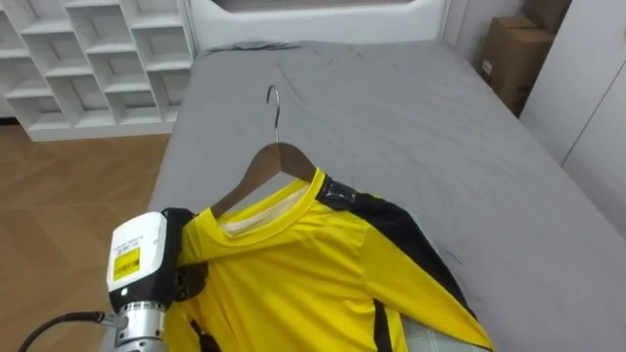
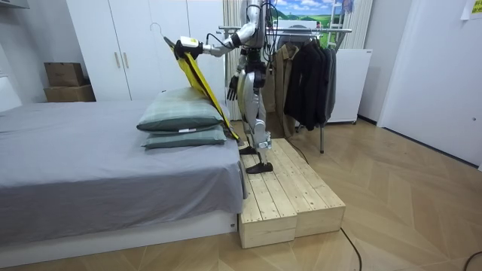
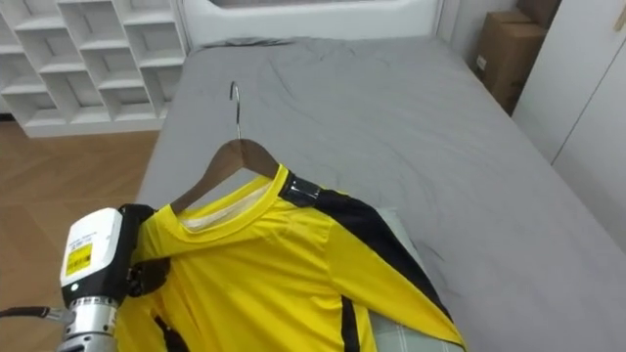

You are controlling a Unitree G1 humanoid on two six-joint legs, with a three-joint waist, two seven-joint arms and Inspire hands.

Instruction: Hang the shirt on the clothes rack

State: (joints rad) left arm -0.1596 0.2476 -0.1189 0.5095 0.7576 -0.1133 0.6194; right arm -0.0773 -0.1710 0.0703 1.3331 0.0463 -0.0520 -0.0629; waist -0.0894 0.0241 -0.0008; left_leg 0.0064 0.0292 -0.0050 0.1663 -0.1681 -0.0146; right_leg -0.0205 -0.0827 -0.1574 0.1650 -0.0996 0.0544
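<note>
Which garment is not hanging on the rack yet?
The yellow shirt on the wooden hanger, at the left hand above the bed; the dark garments hang on the rack.

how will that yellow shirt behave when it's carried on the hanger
The yellow shirt looks thin and floppy: in the room view it hangs limp from the wooden hanger, so it will probably sway when carried. Likely light. The smooth cloth may slide off if the hanger tilts.

grey bed [image 1: 391,108] on wood floor [image 1: 59,205], white cubby shelves [image 1: 88,49] at its left, cardboard boxes [image 1: 516,59] at its right
</note>
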